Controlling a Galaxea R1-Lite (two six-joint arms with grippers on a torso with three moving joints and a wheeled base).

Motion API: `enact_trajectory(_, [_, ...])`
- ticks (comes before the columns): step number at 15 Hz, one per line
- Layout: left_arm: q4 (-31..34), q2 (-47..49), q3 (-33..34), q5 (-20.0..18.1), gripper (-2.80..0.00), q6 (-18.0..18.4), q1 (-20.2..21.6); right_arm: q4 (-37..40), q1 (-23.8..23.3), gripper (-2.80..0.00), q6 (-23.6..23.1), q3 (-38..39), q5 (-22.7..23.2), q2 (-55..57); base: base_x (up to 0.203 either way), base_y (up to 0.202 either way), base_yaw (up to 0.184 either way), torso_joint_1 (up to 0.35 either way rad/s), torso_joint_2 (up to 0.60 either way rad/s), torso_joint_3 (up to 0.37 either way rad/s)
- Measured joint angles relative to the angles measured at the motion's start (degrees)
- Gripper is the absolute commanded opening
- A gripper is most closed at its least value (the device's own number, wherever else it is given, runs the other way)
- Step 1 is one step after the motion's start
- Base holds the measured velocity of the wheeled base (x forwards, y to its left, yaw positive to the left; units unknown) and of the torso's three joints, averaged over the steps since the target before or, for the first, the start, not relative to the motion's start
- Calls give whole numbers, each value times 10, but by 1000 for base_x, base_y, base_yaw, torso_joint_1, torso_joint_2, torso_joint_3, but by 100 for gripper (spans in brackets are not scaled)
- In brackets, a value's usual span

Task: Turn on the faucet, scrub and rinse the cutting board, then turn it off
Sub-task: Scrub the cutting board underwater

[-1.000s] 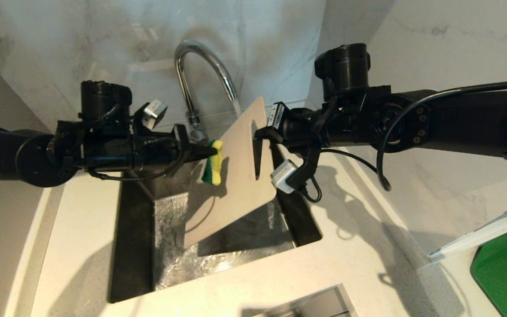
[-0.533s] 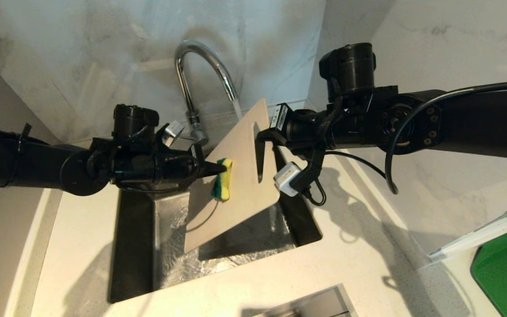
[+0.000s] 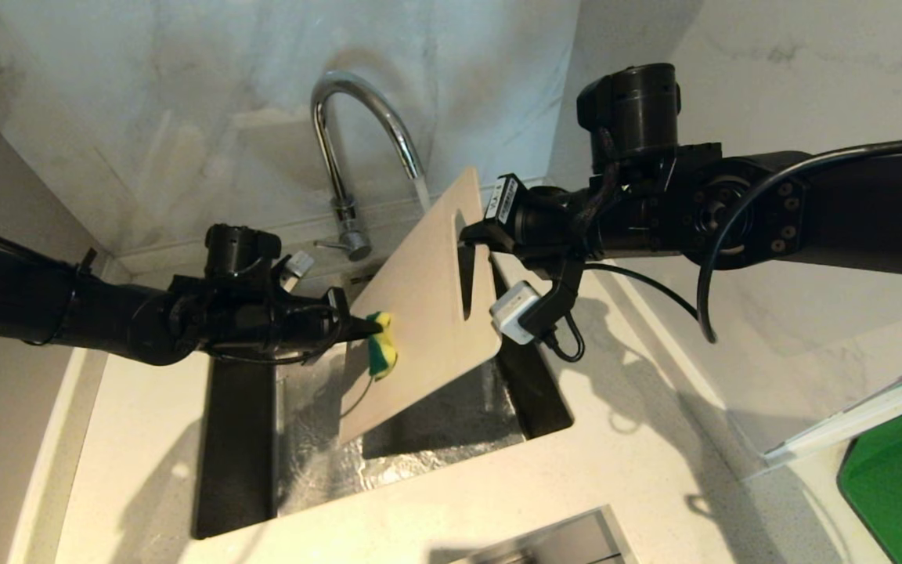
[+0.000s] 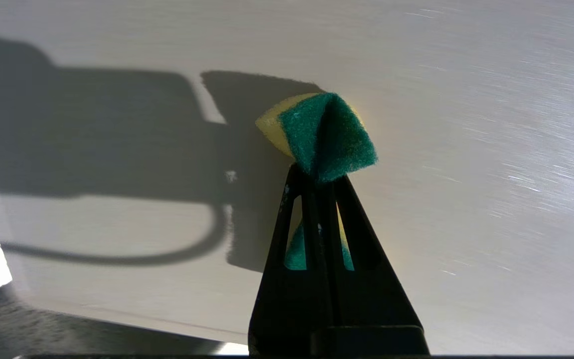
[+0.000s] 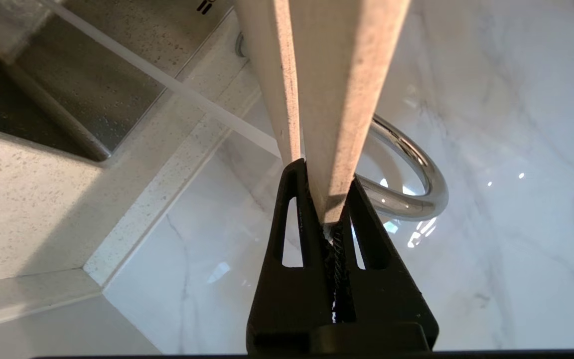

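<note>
The thin, stiff cream-white plastic cutting board (image 3: 420,313) tilts over the steel sink (image 3: 420,446), the right gripper (image 3: 468,235) clamped on its slotted end under the chrome faucet's (image 3: 357,117) stream. Wet, it looks light but slippery, so that slot bar seems the safest hold; the left gripper (image 3: 365,323) pinches a soft yellow-green sponge (image 3: 380,352) against its face

A: What blocks the sink (image 3: 239,439)?

B: The cutting board (image 3: 420,313) stands tilted across its middle, lower corner down in the basin, upper end just under the faucet (image 3: 357,141) spout. The right pincer (image 3: 468,239) clamps its edge by the slot; the left pincer (image 3: 365,323) presses a sponge (image 3: 380,352) on its face.

A: Any room left?

B: The basin's lower-left part is open, and so is the tabletop (image 3: 537,486) across the lower frame. At the lower right edge lies a green board (image 3: 901,478). Both arms span the frame's middle, leaving open the way to the faucet's base.
</note>
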Motion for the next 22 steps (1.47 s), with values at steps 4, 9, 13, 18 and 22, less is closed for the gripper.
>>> enact_trajectory(4, [-39,28,30,-2,-280,-1,35,-2,-1,-280,13,-2,0,-6,0,0,0,0,0,0])
enact_trajectory(9, [-54,50,57,-6,-280,-1,84,-2,-6,-280,13,1,0,-15,0,0,0,0,0,0])
enact_trajectory(13, [-53,53,62,-16,-280,0,109,-2,-8,-280,13,8,1,-22,0,0,0,0,0,0])
enact_trajectory(18, [-47,35,29,-14,-280,-12,77,-2,-8,-280,14,15,1,-27,0,0,0,0,0,0])
enact_trajectory(22, [14,16,-66,10,-280,-18,7,-2,-6,-280,25,21,1,-31,0,0,0,0,0,0])
